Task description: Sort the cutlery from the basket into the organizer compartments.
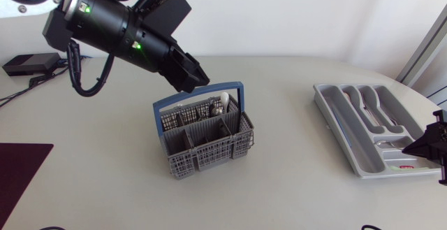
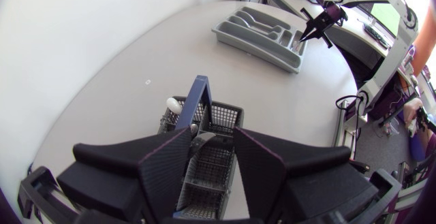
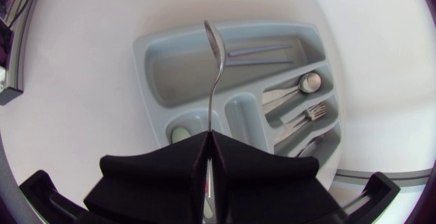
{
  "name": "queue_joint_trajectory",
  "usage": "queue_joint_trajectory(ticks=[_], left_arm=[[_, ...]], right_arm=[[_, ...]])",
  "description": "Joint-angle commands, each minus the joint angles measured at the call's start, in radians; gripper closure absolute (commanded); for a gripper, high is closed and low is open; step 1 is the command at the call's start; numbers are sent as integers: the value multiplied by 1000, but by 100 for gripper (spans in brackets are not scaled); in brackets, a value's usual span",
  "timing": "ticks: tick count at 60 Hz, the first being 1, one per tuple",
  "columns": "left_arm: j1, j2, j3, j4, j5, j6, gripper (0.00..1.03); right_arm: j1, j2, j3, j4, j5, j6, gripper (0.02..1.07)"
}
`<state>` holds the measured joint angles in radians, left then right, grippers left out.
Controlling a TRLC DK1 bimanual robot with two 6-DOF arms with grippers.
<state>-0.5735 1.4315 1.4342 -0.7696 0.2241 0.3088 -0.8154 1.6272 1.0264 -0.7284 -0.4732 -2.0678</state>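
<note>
Spoon: probably light, stiff and slick, being polished metal, so apt to swivel or slip in a narrow pinch. Best taken on the flat of the handle, well back from the bowl, as gripped here. Slim and silvery, with a long oval bowl and a gently curved neck. Pinched at the handle end by the right gripper, fingers pressed almost together on it, bowl pointing ahead. Held over the organizer, with the bowl above the big compartment and seemingly clear of the floor, though height is hard to judge from the wrist view. Pale grey moulded tray, lying at the right of the frame in the head view, with the right gripper at the right edge beside it. Already holding a second spoon and a fork in the narrow slots next to each other, and two thin lilac rods in the far slot. Well apart, at the middle of the head view, the basket: grey mesh, blue handle, something white poking up at the back, perhaps another piece of cutlery. Just above and to the upper left of it, the left gripper, fingers spread, holding nothing, with the blue handle ahead of the gap between them.
</note>
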Motion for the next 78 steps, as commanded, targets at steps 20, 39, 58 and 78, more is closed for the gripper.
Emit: queue_joint_trajectory(ticks=[20,39,58,78], left_arm=[[-46,-34,-67,44,-58,-50,59],[-69,-28,-66,70,-88,-60,59],[-74,-28,-64,72,-94,-62,59],[-80,-20,-66,79,-101,-60,59]], right_arm=[[-96,235,210,-20,102,-106,101],[-80,240,205,-22,140,-107,101],[-39,292,198,4,194,-103,101],[1,396,256,26,240,-84,101]])
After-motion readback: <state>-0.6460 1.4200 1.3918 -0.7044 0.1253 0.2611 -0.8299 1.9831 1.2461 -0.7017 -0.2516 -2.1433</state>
